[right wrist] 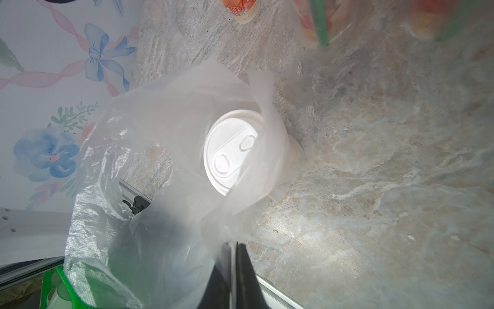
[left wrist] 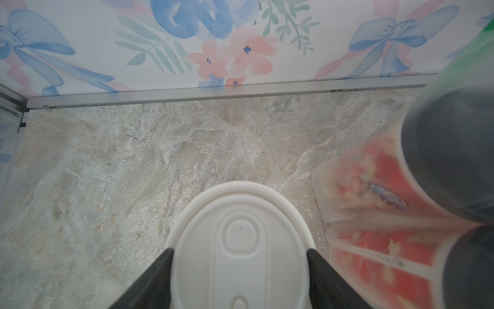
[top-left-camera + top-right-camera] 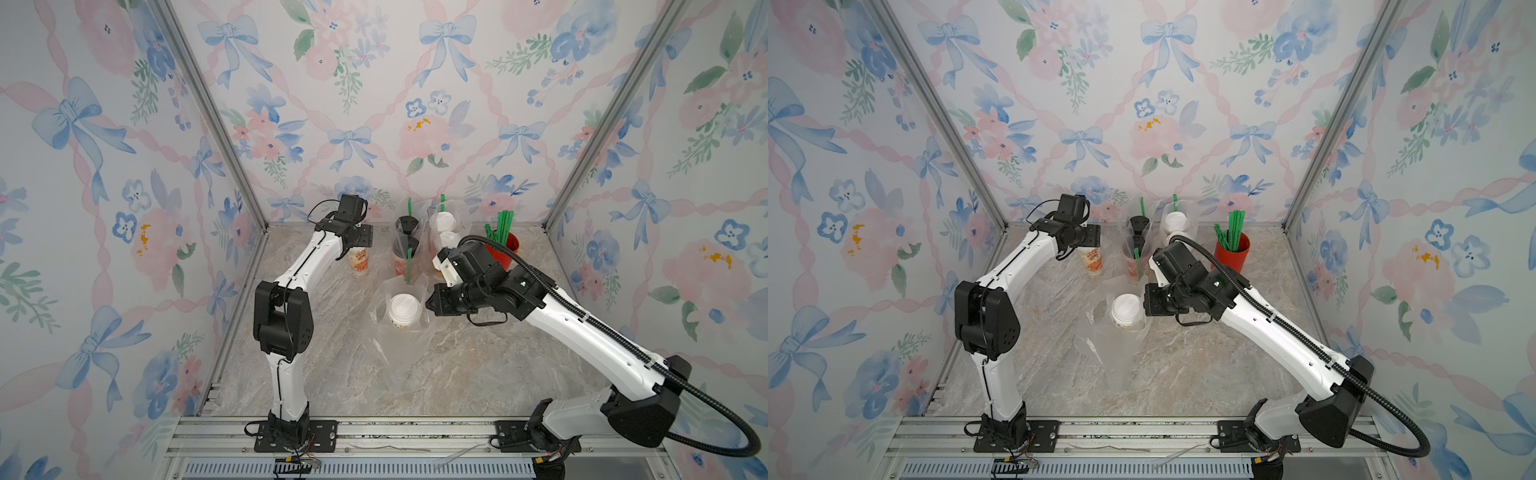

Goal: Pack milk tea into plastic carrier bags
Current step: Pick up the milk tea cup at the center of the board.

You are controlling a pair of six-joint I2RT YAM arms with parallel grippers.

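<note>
A cream-printed milk tea cup point(image 3: 358, 262) with a white lid point(image 2: 240, 227) stands at the back left. My left gripper point(image 2: 240, 251) is down over it, and its fingers point(image 2: 160, 275) press against both sides of the lid. Mid-table, a clear plastic carrier bag point(image 3: 399, 353) holds another white-lidded cup point(image 3: 403, 309) upright. My right gripper point(image 1: 235, 243) is shut on the bag's upper edge beside that cup and keeps the mouth spread. In both top views the right gripper point(image 3: 1146, 301) sits just right of the bagged cup point(image 3: 1126, 309).
At the back stand two more bags with green straws. One holds black-lidded red cups point(image 3: 407, 241), the other white-lidded cups point(image 3: 446, 228). A plain red cup of green straws point(image 3: 1231, 253) stands behind the right arm. Aluminium rails and floral walls close in the marble table point(image 3: 478, 374).
</note>
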